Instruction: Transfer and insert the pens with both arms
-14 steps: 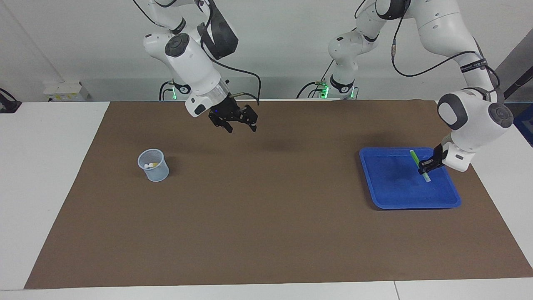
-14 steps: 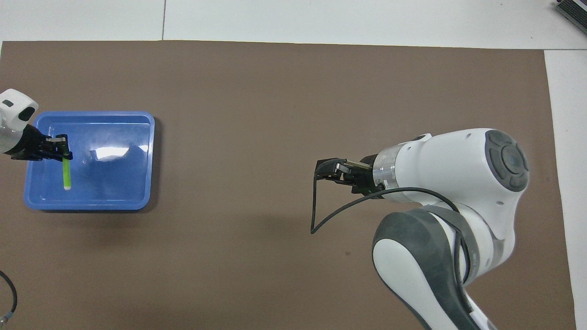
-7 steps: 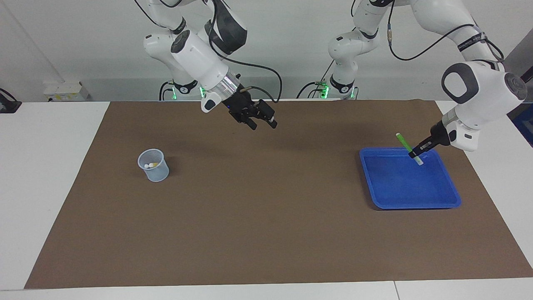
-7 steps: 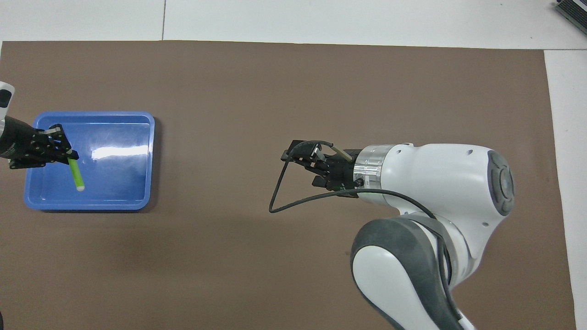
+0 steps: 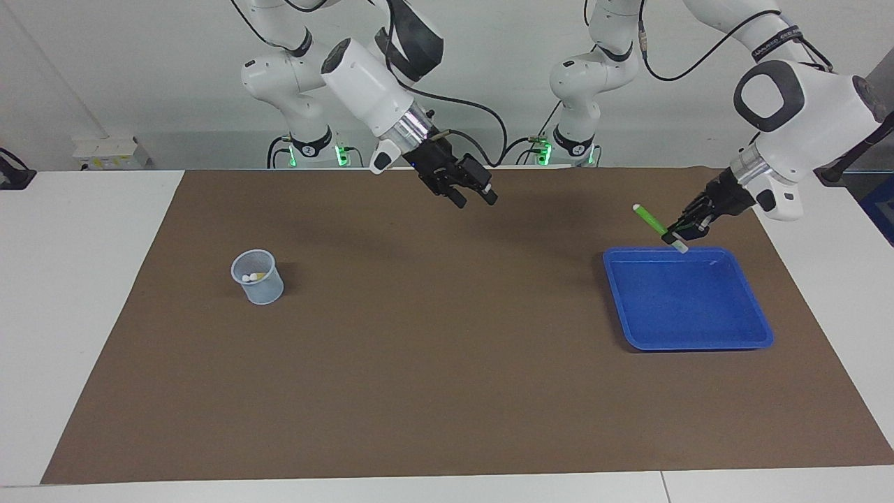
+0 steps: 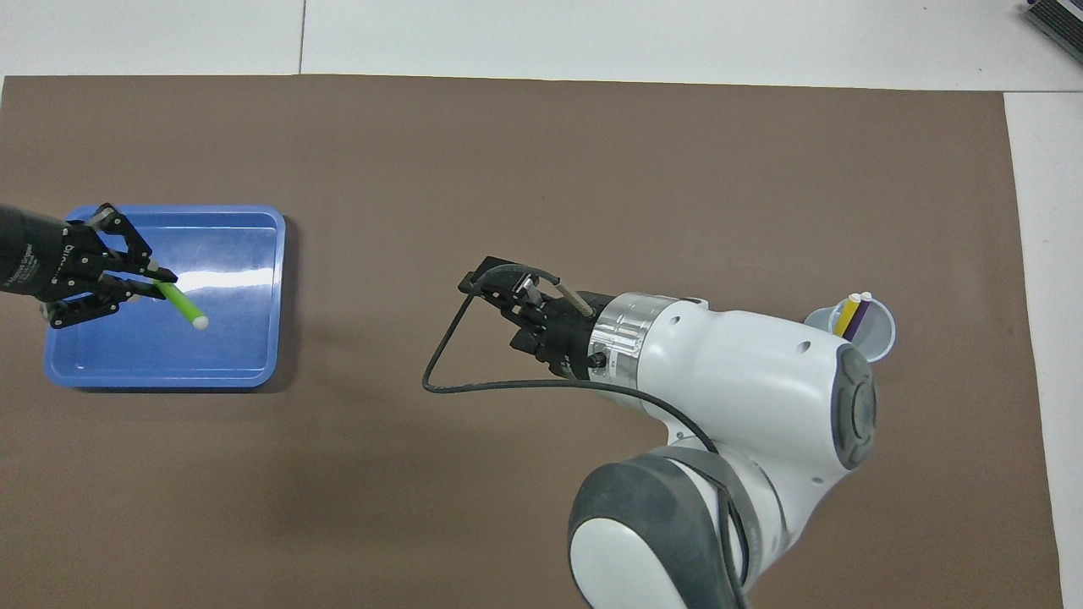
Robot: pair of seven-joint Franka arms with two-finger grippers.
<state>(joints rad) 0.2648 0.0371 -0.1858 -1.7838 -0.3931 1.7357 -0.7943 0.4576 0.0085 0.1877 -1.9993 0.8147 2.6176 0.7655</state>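
My left gripper [image 5: 676,236] [image 6: 156,283] is shut on the green pen [image 5: 653,222] [image 6: 180,302] and holds it in the air, slanted, over the blue tray [image 5: 688,311] [image 6: 224,342]. The pen's pale cap points toward the middle of the table. My right gripper [image 5: 475,200] [image 6: 503,311] hangs open and empty over the middle of the brown mat. A yellow pen [image 6: 847,312] and a purple pen [image 6: 860,316] stand in the small clear cup [image 5: 258,279] [image 6: 876,331] at the right arm's end of the table.
The brown mat [image 5: 433,363] covers most of the white table. A black cable [image 6: 474,385] loops off the right wrist. Nothing lies in the tray under the lifted pen.
My left gripper has raised the green pen out of the tray and tilted it. My right arm has swung over the mat toward the left arm's end, its gripper still open.
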